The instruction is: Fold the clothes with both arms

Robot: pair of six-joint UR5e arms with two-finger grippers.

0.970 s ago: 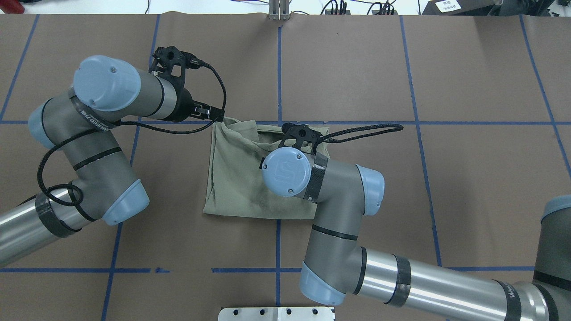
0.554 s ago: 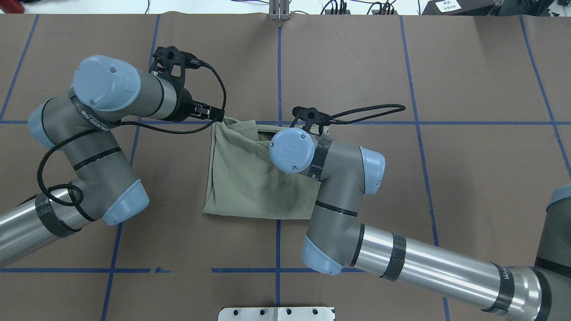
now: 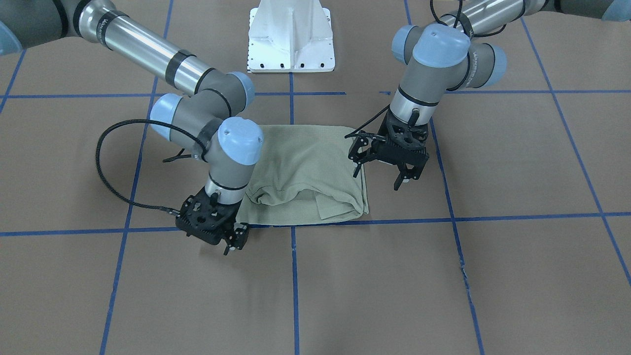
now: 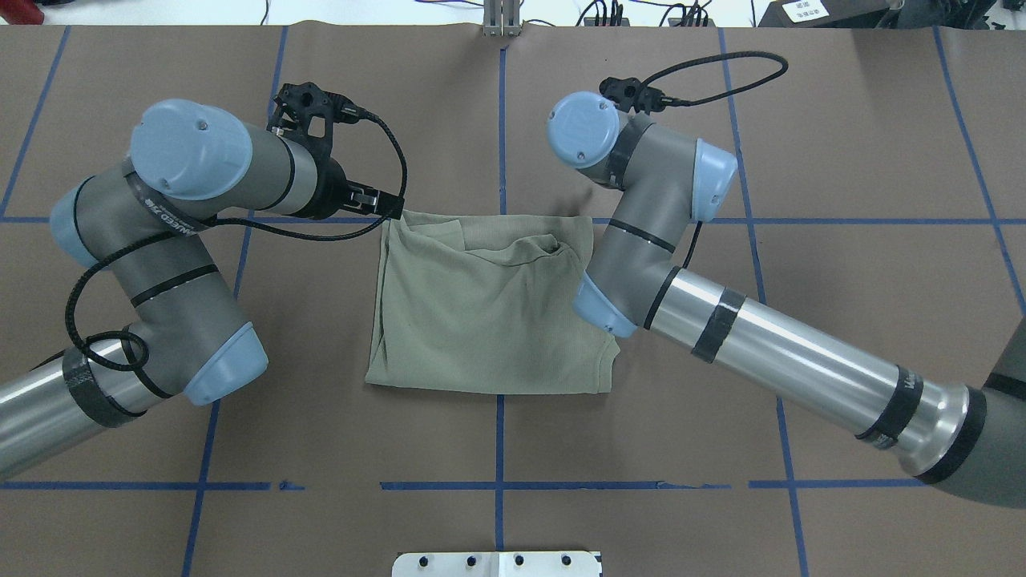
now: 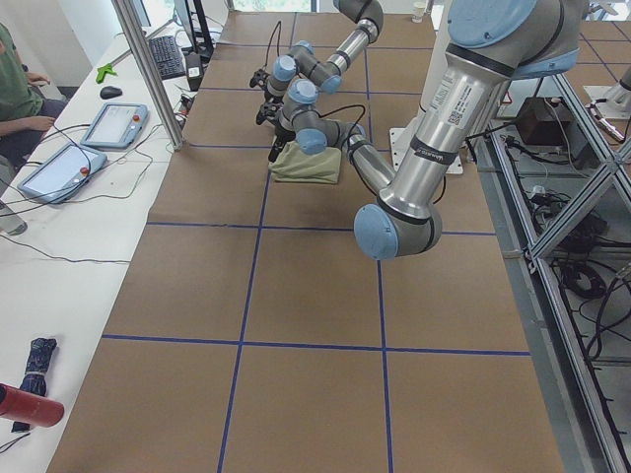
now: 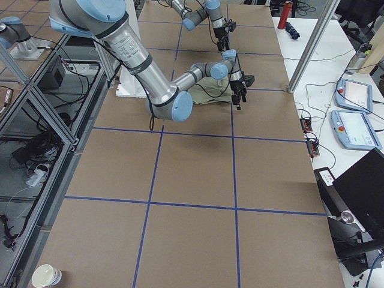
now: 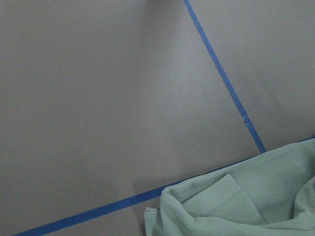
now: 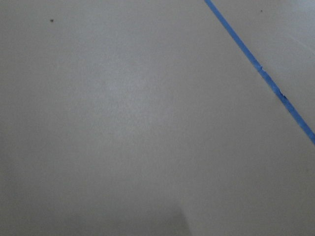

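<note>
Shirt [image 4: 481,320] is a matt, waffly knit cloth, table cover [image 4: 842,120] looks like dull brown paper, right arm [image 4: 785,353] has a shiny metal tube.

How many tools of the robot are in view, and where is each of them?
2. The left tool hangs beside one side edge of the folded shirt. The right tool is low by the shirt's opposite corner, on the operators' side.

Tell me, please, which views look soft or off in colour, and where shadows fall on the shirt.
Right wrist-mounted view: soft and washed out, showing only table and a blue tape line. Left wrist-mounted view: crisper, but the shirt reads minty. Overhead exterior view: even light, with a faint shadow mid-shirt.
</note>
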